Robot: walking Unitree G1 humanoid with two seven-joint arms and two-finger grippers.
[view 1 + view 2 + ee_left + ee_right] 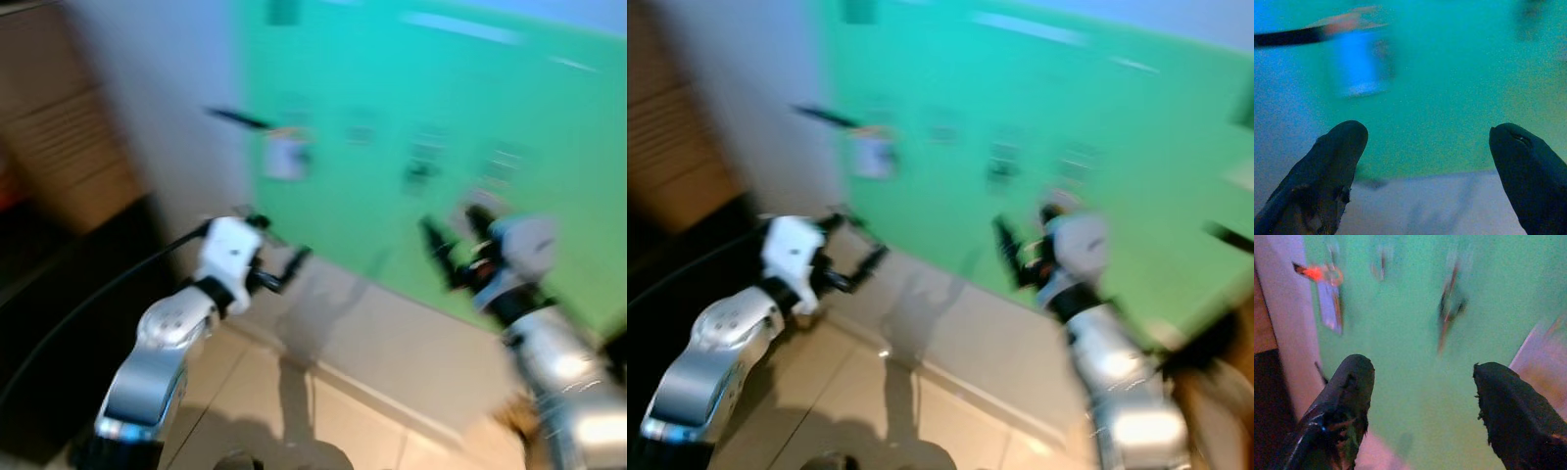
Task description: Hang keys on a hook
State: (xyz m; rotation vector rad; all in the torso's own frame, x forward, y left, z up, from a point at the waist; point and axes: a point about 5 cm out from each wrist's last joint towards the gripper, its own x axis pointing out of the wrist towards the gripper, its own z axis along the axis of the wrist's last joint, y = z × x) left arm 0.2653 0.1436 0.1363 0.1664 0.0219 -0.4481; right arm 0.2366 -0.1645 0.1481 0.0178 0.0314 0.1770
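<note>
Both pairs of black fingers are spread apart and hold nothing: the left gripper [277, 257] and right gripper [453, 238] are raised toward a green wall [441, 117]. Blurred keys [1449, 308] hang there, near a pale tag [286, 155].

A bright green wall panel [441, 147] above a beige floor [392, 362], silver arms ending in black fingers [1327, 171], brown cardboard at ten o'clock.

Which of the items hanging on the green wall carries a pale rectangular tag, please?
The leftmost item, nearest the wall's white edge; the other hanging things look small and dark, except for a large pale card at the right.
</note>
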